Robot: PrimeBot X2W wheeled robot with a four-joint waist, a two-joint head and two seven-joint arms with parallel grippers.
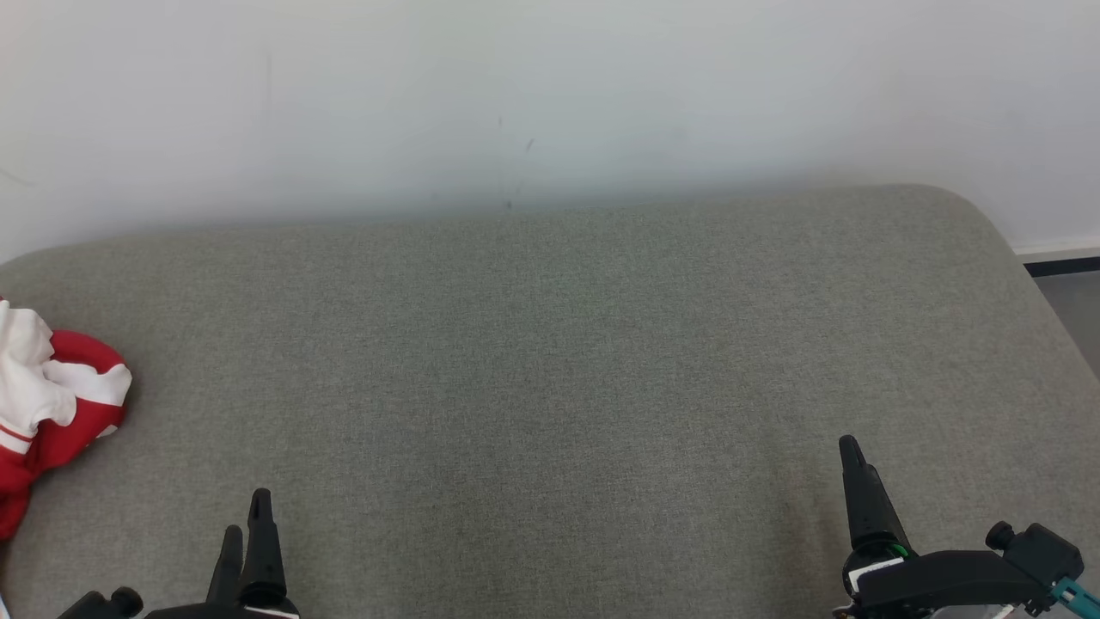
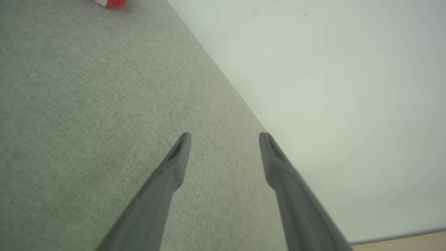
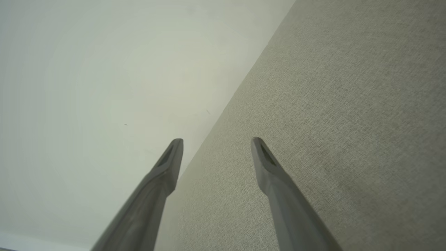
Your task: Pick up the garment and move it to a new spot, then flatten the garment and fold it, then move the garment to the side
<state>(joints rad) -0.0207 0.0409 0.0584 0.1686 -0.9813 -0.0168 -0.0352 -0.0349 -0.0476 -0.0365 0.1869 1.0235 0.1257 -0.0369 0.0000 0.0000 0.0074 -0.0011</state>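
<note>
The red-and-white garment [image 1: 53,404] lies crumpled at the far left edge of the grey cloth-covered tabletop [image 1: 550,361], partly cut off in the head view. The left gripper [image 2: 224,137] and the right gripper [image 3: 216,141] both hover with jaws spread wide, holding nothing, and the right one is well apart from the cloth. A sideways reach could pinch just one loose fold. The bundle might then drag or slip over the edge.

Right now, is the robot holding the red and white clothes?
No, the garment lies crumpled at the grey surface's left edge, apart from the open left gripper and right gripper.
</note>
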